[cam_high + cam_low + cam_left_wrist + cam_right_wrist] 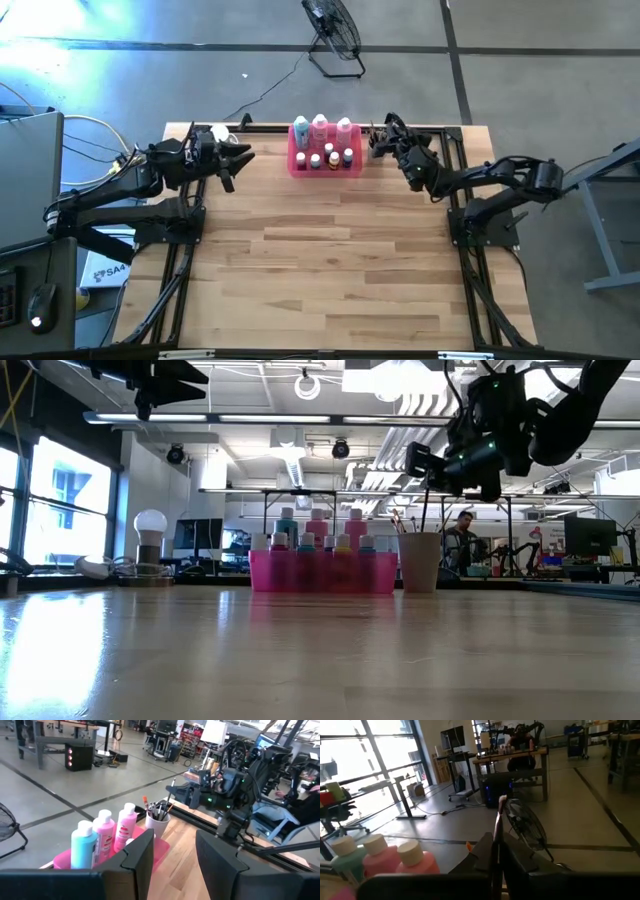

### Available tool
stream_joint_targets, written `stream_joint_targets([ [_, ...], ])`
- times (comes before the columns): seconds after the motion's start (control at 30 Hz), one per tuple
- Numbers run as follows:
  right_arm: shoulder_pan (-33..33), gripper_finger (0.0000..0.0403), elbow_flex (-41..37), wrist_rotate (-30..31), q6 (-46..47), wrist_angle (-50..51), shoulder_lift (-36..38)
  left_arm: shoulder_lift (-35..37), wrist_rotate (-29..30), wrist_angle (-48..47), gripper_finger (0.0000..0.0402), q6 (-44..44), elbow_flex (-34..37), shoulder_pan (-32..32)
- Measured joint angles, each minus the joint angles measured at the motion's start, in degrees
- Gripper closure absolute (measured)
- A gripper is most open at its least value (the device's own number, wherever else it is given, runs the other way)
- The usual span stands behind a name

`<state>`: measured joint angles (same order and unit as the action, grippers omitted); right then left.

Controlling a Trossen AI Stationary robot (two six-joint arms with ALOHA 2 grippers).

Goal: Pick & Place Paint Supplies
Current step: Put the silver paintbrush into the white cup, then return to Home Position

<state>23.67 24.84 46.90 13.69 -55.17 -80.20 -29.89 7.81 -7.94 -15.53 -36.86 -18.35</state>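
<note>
Clamped between our right gripper's [496, 862] dark jaws, we see a thin paintbrush [497, 827] raised above the beige cup [378, 143]. Our left gripper [172, 862] hovers, jaws apart, facing smooth white-capped bottles [319, 129] in the pink rectangular tray [294, 165].

Glossy plastic bottles [320, 127] stand in a pink plastic tray [296, 167] on a smooth wooden table [330, 270].
</note>
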Motion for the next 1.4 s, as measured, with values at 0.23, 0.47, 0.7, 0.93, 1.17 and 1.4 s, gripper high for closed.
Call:
stream_joint_targets([
  [0.23,0.12,0.0344,0.00,-0.48,-1.39,0.71,0.00,0.02,0.31,0.03,0.0258,0.14,0.00,0.00],
  [0.47,0.10,0.0294,0.00,-0.40,-5.18,1.09,0.00,0.02,0.33,-0.03,0.0258,0.17,0.00,0.00],
  [0.7,0.12,0.0229,0.00,-0.27,-4.31,2.60,0.00,0.04,0.44,-2.07,0.0258,0.00,0.00,0.00],
  [0.93,0.15,0.0181,0.00,1.40,-11.88,4.63,0.00,0.04,0.44,-3.07,0.0258,0.00,0.00,0.00],
  [1.17,-0.04,0.0174,0.00,-2.00,-7.75,2.97,0.59,0.04,0.44,-2.97,0.0258,0.00,0.00,0.00],
  [1.4,-1.97,0.0174,-0.02,-1.84,-10.07,-2.88,3.61,0.04,0.43,-2.99,0.0258,-0.02,0.00,0.00],
])
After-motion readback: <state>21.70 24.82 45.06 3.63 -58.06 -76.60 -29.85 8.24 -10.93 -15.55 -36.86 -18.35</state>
